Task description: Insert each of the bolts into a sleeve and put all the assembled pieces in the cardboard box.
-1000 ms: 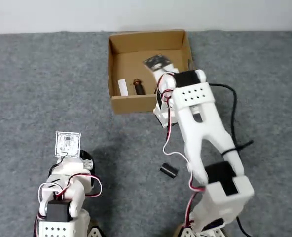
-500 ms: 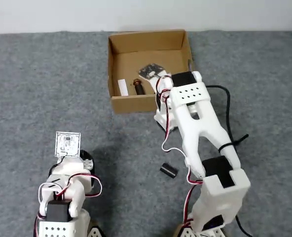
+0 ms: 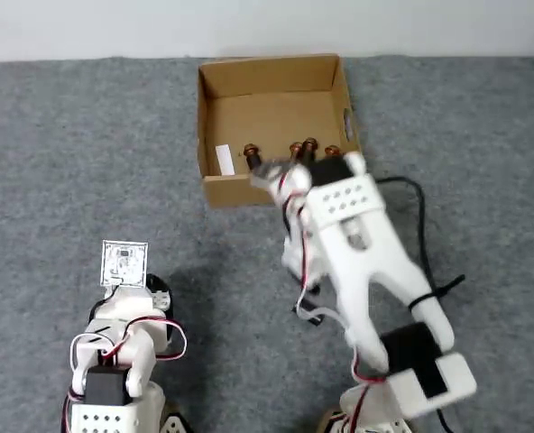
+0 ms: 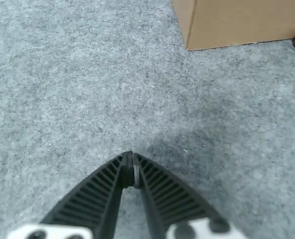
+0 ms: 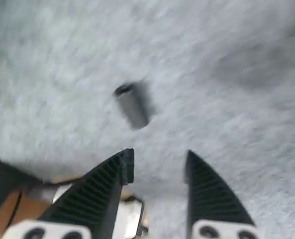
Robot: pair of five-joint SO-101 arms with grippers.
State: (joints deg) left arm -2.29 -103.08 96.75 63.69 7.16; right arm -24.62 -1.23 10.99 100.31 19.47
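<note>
- Your right claw [image 5: 158,160] hangs partly open over the grey carpeted table [image 5: 227,45], with nothing between its ribbed black fingers [image 5: 107,186].
- Just past its tips you can see a black cylindrical sleeve [image 5: 132,105] lying on its side on the carpet. From above, that sleeve sits close beside the right arm, well short of the box.
- Your left claw [image 4: 130,169] is closed tip to tip and empty, low over the carpet.
- Your brown open-topped cardboard box [image 3: 271,69] sits at the far side. Copper-headed dark pieces [image 3: 249,154] line its near wall, beside a white paper slip [image 3: 224,159].
</note>
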